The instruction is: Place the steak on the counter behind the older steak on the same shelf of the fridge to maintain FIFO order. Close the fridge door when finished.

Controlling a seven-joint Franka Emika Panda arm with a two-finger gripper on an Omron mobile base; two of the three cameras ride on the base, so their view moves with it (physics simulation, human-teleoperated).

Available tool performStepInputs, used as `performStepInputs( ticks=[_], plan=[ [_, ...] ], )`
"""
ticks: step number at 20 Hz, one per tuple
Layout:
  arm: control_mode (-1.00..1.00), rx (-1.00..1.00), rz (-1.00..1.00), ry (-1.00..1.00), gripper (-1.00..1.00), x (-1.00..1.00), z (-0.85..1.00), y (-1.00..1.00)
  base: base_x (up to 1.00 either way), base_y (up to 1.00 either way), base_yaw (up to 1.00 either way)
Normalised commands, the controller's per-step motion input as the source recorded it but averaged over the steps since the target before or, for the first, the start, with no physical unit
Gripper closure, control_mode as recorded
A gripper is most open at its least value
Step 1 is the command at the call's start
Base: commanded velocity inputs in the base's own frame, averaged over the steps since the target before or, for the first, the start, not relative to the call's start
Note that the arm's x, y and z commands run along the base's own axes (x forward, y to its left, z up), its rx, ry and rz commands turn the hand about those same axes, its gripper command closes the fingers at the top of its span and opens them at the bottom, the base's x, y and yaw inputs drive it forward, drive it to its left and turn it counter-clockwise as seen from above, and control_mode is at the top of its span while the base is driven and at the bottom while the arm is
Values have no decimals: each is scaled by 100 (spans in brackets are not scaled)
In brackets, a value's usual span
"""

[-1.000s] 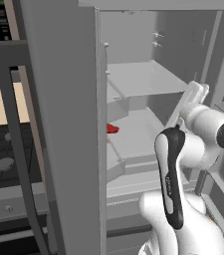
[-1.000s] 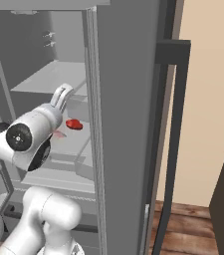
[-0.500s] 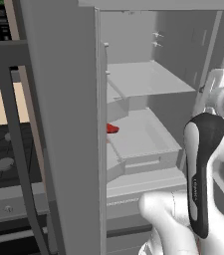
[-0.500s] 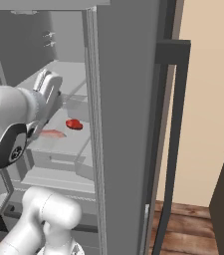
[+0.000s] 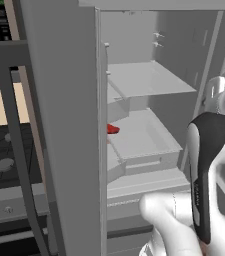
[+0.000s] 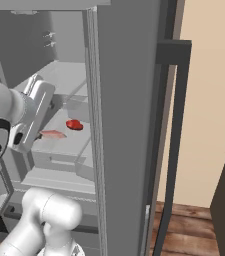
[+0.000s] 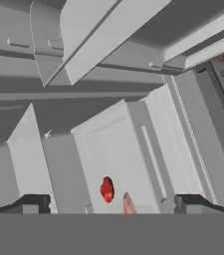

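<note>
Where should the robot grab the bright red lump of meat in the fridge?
Probably pinch the bright red rounded steak across its middle, coming down from above at the open front. It lies flat on the pale grey tray shelf, with a paler pink cut close beside it.

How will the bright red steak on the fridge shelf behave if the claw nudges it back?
The steak looks like a low, rounded lump, so it would probably slide, not roll or tip. As raw meat it is likely soft and may deform or drag on the shelf. It seems light for its size.
</note>
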Motion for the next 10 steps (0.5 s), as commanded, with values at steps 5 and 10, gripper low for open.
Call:
performStepInputs(
  ticks=[5,10],
  plan=[
    [-100,0,0,5,-100,1,0,2,0,0,0],
    [-100,0,0,1,-100,0,-5,0,0,0,0]
  ],
)
